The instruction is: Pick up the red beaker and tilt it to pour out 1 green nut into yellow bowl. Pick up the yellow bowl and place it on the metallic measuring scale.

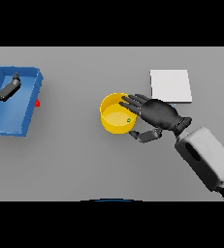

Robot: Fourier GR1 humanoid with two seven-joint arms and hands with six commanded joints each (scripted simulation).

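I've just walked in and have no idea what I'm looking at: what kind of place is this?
Probably a lab-style test bench. On a plain grey table stand a yellow bowl holding a small green nut, a blue bin and a flat metallic scale. The right hand reaches over the bowl.

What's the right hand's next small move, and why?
Probably close the right hand on the yellow bowl: its fingers lie over the rim, thumb below, not yet gripping. A green nut already sits inside, and the scale is just beyond.
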